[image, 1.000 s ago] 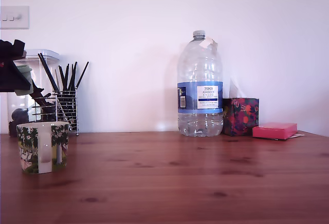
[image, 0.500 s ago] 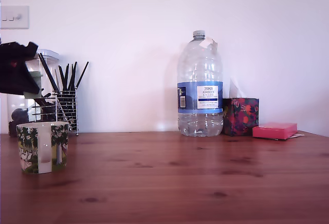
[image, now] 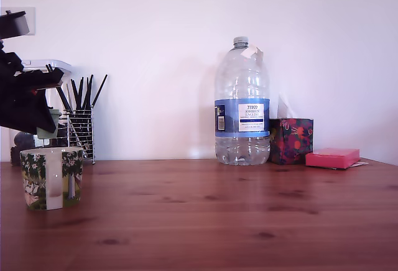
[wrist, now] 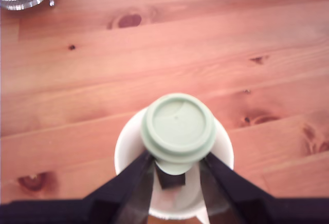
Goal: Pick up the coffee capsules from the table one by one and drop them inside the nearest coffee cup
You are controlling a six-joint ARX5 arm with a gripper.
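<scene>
Tool [wrist: 176, 160]: gripped the sage capsule [wrist: 178, 126] above the mug [image: 53, 178].
Behind mug: wire holder [image: 81, 133] of black sticks stood.

surface: wooden table [image: 217, 221] | on it: mug [image: 51, 178] | wire holder [image: 81, 135] | water bottle [image: 242, 106] | floral box [image: 291, 140] | pink box [image: 332, 158]

The water bottle [image: 242, 100] has a blue label [image: 242, 117] reading "TESCO" and "ASHBECK"; smaller print is illegible.

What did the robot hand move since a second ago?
The gripper, still shut on the sage green coffee capsule, came down and slightly toward the exterior view's right, so the capsule now hangs just above the tree-printed mug. Nothing was let go. The mug, water bottle and pink box stayed put.
</scene>
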